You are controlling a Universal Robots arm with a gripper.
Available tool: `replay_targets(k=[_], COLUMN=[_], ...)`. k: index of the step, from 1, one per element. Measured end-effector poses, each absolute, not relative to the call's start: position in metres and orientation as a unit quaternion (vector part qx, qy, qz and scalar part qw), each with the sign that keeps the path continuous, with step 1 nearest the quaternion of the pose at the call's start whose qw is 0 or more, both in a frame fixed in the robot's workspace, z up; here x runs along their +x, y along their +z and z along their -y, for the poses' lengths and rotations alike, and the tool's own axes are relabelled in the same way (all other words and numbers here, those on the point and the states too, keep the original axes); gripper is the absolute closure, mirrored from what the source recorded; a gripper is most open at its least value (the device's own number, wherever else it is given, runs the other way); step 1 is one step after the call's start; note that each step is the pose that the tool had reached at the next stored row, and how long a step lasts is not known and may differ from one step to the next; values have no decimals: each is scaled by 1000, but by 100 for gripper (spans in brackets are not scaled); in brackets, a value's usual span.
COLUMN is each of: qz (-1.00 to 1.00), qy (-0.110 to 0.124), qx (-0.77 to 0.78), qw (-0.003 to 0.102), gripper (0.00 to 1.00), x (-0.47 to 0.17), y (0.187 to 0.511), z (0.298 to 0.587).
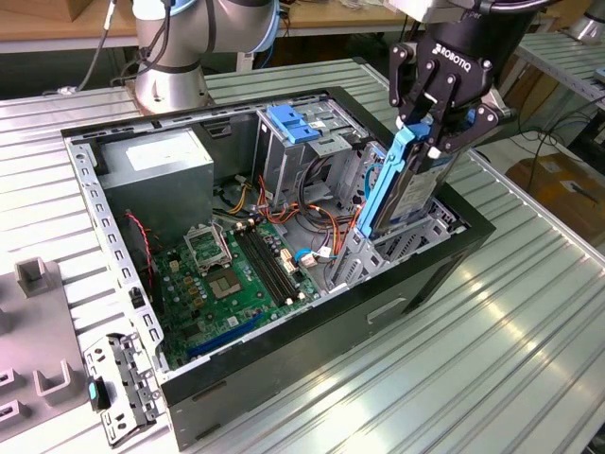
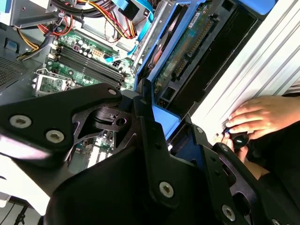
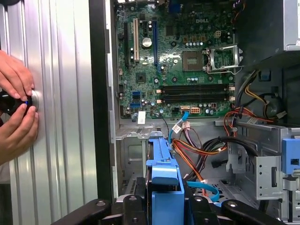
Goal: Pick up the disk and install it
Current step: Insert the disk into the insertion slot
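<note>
My pincer (image 1: 433, 142) is closed on the top end of the disk (image 1: 402, 194), gripping it by its blue plastic rail. The disk stands on edge and tilts slightly. Its lower end sits inside the drive bay at the corner of the open computer case (image 1: 284, 364), towards the exterior view's right, and its upper part rises above the case rim. In the first wrist view the blue rail (image 3: 164, 178) shows between my black fingers.

Inside the case lie a green motherboard (image 1: 236, 274), a grey power supply (image 1: 156, 161) and a metal drive cage with a blue handle (image 1: 293, 123). The case rests on a ribbed metal surface (image 1: 473, 359). In the first wrist view a person's hands (image 3: 16, 108) rest on that surface beside the case, around a small dark object.
</note>
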State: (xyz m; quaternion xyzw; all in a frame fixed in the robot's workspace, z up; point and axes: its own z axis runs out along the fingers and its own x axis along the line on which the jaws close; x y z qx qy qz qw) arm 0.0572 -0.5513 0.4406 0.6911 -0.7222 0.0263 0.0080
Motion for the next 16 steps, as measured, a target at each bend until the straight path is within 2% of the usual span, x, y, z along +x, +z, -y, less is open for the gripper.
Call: replay_targets(k=[16], qz=[722], qy=[26], qx=[691], qw=[9], gripper=[63], x=[57], y=[424], z=[551])
